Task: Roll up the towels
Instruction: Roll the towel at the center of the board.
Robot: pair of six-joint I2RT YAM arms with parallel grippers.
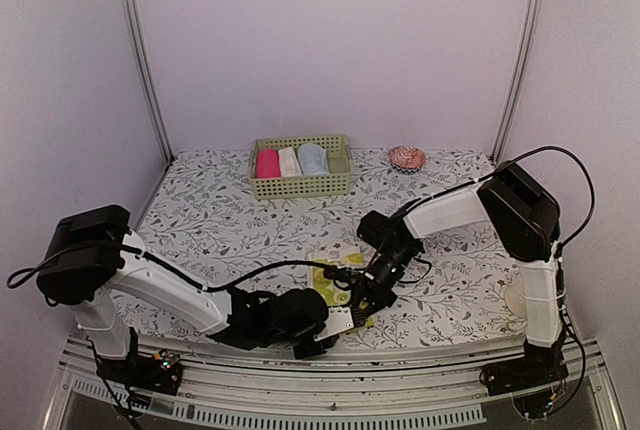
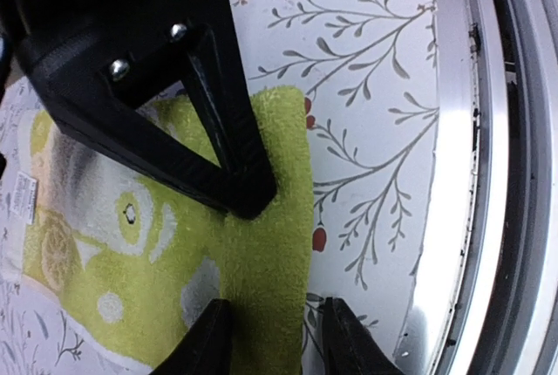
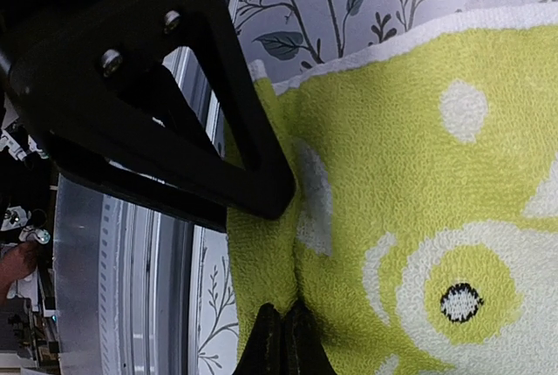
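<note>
The yellow-green towel (image 3: 418, 157) is fuzzy terry cloth; the table edge (image 2: 453, 174) looks like smooth metal.

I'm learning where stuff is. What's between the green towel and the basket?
Only bare flowery table lies between towel and basket, shown in the top view.

towel (image 3: 418, 174) cropped at right, mostly hidden overhead

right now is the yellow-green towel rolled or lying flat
Flat, not rolled: the yellow-green towel lies spread on the table, one edge pinched by the right gripper.
</note>
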